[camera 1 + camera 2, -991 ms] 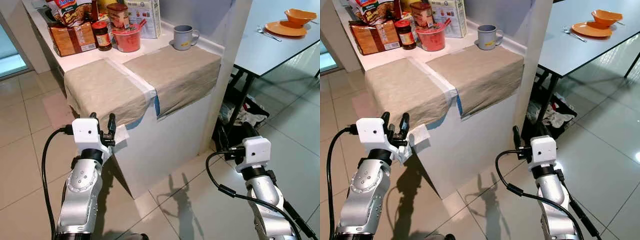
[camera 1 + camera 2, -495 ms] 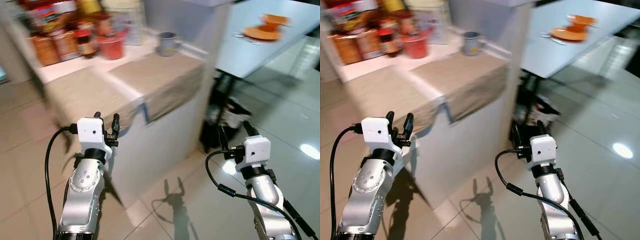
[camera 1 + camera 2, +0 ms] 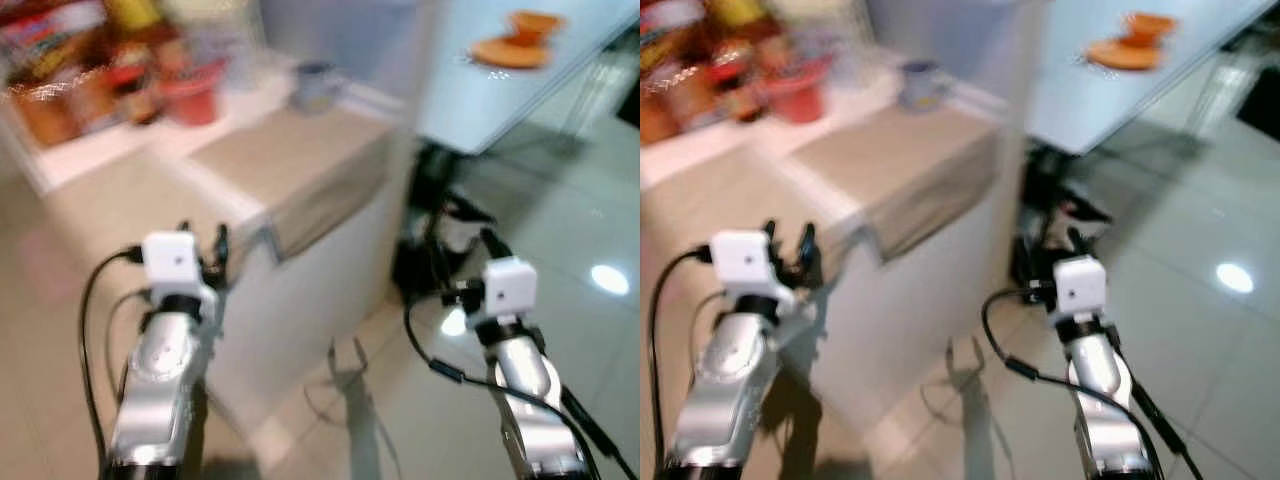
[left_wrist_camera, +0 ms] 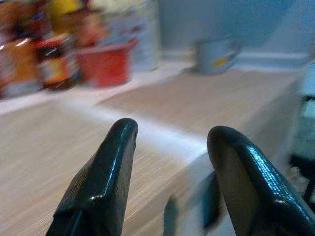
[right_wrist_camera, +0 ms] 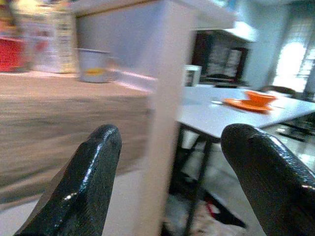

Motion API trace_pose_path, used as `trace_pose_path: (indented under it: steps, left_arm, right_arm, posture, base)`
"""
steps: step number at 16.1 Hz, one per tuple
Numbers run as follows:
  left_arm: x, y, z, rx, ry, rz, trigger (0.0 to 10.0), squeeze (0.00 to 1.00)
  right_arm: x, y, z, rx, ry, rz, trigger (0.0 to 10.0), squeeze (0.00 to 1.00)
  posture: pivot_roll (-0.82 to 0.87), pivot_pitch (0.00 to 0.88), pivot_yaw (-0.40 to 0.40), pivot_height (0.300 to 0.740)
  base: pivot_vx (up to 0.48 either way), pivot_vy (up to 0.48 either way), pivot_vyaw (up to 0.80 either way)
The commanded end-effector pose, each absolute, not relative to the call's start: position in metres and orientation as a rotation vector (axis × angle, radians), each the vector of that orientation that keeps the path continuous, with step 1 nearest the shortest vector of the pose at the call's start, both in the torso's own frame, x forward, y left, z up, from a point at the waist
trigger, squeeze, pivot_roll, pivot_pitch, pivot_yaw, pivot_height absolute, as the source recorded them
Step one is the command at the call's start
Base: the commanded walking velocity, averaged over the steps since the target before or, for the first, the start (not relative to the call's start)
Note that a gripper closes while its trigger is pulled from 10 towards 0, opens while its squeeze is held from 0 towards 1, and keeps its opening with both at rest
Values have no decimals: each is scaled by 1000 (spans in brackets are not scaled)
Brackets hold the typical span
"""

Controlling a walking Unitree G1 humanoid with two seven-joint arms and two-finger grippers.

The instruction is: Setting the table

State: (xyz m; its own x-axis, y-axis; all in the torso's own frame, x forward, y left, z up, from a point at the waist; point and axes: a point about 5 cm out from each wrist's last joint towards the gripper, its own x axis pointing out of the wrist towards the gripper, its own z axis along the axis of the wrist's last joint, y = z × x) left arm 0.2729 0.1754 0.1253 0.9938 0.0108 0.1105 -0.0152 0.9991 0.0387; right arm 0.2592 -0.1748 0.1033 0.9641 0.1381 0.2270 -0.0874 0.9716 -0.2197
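Head views are blurred; the robot looks to be mid-walk beside the cloth-draped counter. Left gripper is raised near the counter's front corner, fingers spread wide, holding nothing. Right gripper is wide too, empty, aimed toward the dining table. Grey mug sits at the back of the counter beside the red tub; orange plate and bowl already rest on the table. Best to settle, square up, then reach for the mug.
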Motion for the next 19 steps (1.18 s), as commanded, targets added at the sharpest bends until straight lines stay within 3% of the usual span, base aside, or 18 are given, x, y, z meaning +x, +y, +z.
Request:
trace_pose_path:
  steps: [1, 8, 11, 19]
  left_arm:
    - [274, 167, 129, 35, -125, -9, 10000, 0]
    - [276, 167, 132, 65, -134, 21, 10000, 0]
    - [277, 164, 133, 66, -135, 7, 10000, 0]
    - [276, 163, 131, 56, -123, 11, 10000, 0]
  right_arm:
    - [258, -181, 105, -225, -243, 99, 10000, 0]
    - [260, -177, 103, -227, -232, 113, 10000, 0]
    - [260, -176, 102, -224, -227, 112, 10000, 0]
    - [259, -174, 97, -228, -198, 122, 10000, 0]
  posture:
    - [-136, 0, 77, 740]
    - [-130, 0, 75, 740]
    - [-132, 0, 78, 740]
    - [-129, 0, 79, 740]
  base:
    - [349, 330, 0]
    - [337, 340, 0]
    - [436, 0, 0]
    - [0, 0, -92]
